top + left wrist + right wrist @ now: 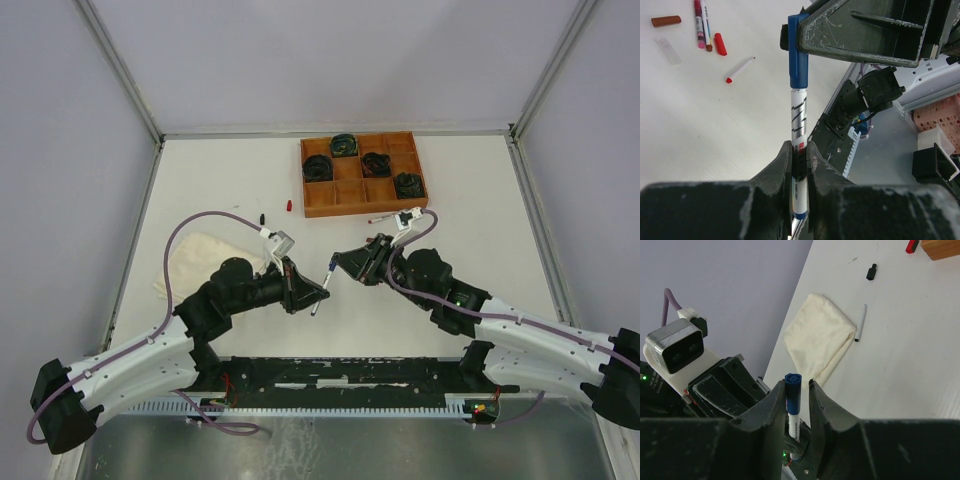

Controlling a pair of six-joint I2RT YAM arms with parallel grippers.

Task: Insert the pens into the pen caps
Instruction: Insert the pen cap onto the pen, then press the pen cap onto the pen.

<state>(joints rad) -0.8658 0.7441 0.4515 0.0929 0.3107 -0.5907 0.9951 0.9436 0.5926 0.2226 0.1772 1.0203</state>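
Note:
A white-barrelled pen [798, 115] wearing a blue cap [798, 55] is held in the air between my two arms. My left gripper [799, 150] is shut on the lower barrel of that pen [320, 298]. My right gripper [796, 383] surrounds the blue cap [792, 387] with its jaws parted: the cap rests against the left finger and a gap shows beside the right one. On the table lie loose pens [702, 22], a red-tipped pen [740, 69], a red cap [720, 44] and a brown cap [666, 21]. A black cap [871, 271] and a thin pen [860, 322] lie near the cloth.
A wooden compartment tray [362, 175] holding dark coiled cables stands at the back. A folded cream cloth [195, 262] lies at the left beside my left arm. A red cap [289, 205] and a black cap [262, 217] rest left of the tray.

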